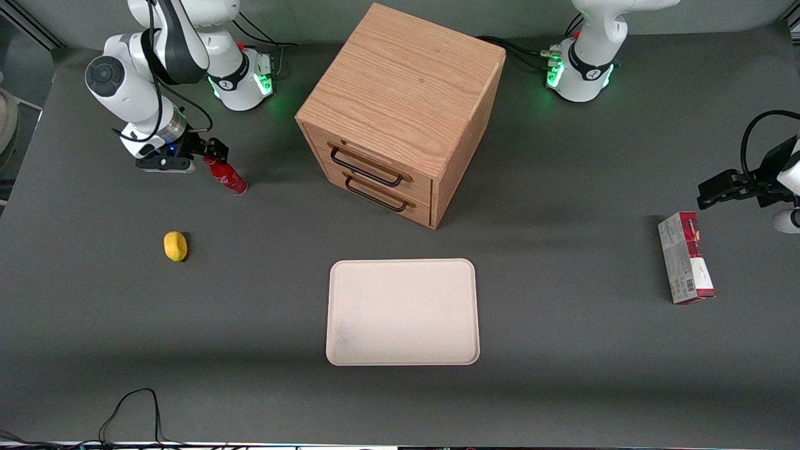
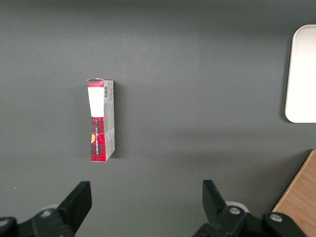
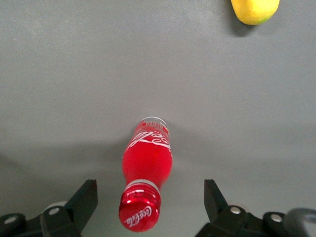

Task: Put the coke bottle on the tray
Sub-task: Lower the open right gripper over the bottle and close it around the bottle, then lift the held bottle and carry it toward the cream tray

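Nothing carried yet: fingers (image 3: pixel 148 207) spread wide around the cap of the upright coke bottle (image 1: pixel 226 175), not closed on it, near the working arm's edge of the surface (image 1: pixel 562 375). Still to grip, lift, set on tray (image 1: pixel 402 311) near the front edge. Lemon (image 3: pixel 254 10) beside it; drawer cabinet (image 1: pixel 400 112) visible from front and left wrist.

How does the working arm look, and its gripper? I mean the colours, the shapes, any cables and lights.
The right arm has rounded glossy white shells with dark grey bands and a round dark cap at one joint. A thin black cable loops along it. Its round base glows green. The gripper is black, above the coke bottle, with two wedge-shaped black fingers on silver-screwed mounts, set wide apart.
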Available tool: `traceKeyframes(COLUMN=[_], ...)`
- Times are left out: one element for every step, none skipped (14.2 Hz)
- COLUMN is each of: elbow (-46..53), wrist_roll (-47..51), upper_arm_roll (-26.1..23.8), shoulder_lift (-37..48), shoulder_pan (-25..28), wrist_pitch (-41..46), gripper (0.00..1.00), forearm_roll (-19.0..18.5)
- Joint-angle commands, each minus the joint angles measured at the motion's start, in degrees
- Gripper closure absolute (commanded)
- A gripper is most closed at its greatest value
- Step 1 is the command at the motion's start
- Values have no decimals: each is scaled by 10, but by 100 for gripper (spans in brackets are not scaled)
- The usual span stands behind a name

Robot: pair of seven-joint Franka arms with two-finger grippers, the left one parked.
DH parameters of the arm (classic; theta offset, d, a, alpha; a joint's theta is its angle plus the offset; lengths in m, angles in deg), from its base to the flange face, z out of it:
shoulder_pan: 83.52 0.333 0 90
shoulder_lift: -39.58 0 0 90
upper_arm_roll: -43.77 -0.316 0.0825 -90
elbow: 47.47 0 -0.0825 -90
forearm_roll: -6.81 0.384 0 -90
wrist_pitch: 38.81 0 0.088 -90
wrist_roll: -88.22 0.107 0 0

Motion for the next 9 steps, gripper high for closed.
traceKeyframes(elbow=[-20, -19, -18, -16, -15, -15, -15, -7, 6], wrist_roll=[-13, -13, -13, -13, -8, -6, -4, -3, -3], upper_arm_roll=[0, 0, 0, 0, -1, -2, -4, -4, -4], shoulder_lift=[9, 6, 3, -1, -4, -6, -7, -7, -10], shoulder_pan=[1, 0, 0, 0, 0, 1, 0, 0, 0], wrist_pitch=[-15, -15, -15, -15, -15, -15, -15, -14, -4], gripper=[79, 100, 100, 100, 100, 100, 100, 100, 100], forearm_roll=[8, 8, 8, 8, 9, 10, 10, 11, 12])
